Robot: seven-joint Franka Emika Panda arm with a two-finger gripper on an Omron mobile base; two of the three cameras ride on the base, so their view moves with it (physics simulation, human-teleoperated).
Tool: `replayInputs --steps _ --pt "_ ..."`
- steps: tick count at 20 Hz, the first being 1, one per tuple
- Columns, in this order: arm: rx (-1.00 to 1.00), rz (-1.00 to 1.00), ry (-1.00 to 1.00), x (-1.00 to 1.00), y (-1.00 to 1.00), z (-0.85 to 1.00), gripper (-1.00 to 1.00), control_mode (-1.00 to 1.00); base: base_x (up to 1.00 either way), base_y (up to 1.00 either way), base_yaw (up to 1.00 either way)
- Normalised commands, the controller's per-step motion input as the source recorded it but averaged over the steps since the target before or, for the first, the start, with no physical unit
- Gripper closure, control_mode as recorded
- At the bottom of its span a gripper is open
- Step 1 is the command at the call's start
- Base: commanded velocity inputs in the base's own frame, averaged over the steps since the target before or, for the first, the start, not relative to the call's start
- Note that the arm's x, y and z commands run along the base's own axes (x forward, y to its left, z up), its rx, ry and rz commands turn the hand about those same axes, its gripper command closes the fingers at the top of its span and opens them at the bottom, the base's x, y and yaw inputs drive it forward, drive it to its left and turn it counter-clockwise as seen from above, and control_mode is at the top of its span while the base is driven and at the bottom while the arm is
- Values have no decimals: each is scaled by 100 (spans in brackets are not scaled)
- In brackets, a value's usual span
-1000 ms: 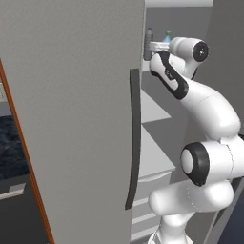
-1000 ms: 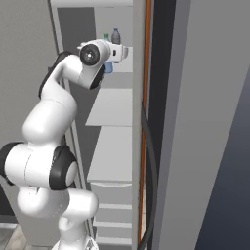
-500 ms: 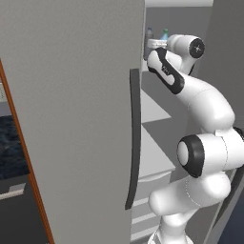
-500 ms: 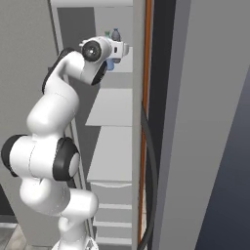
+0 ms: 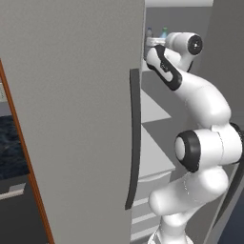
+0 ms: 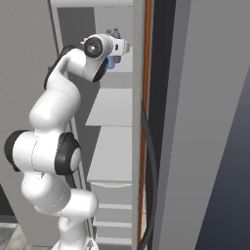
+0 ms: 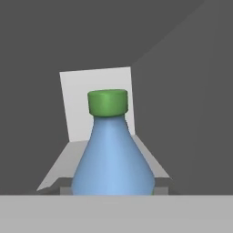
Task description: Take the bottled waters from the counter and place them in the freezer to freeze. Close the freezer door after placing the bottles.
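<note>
The freezer stands with its compartment exposed, white shelves inside. My gripper reaches onto the top shelf and is shut on the pale blue bottled water, which stands upright with its green cap up and sits close in front of the hand camera. The fingertips are hidden low in the hand view. Beside it is the second bottled water, its dark blue cap showing just above the hand. Both caps peek over the arm in the left base view. The freezer door is swung wide open on the right.
The open left-hand door panel with its dark bar handle stands close beside the arm. A wooden edge strip borders the opening. The black counter lies at far left. Lower shelves sit below the hand.
The hand has crept slightly higher and deeper onto the top shelf with the blue bottle, and the elbow has shifted a little. The doors have not moved.
</note>
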Motion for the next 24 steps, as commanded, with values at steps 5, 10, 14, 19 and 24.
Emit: replayInputs --steps 5,10,14,19,24 --pt "0 0 0 12 0 -1 100 -100 0 0 0" --pt "0 0 0 17 -2 0 100 -100 0 0 0" --pt "0 0 0 15 -3 0 100 -100 0 0 0" --pt "0 0 0 6 -10 0 100 -100 0 0 0" --pt "0 0 0 0 -8 0 100 -100 0 0 0"
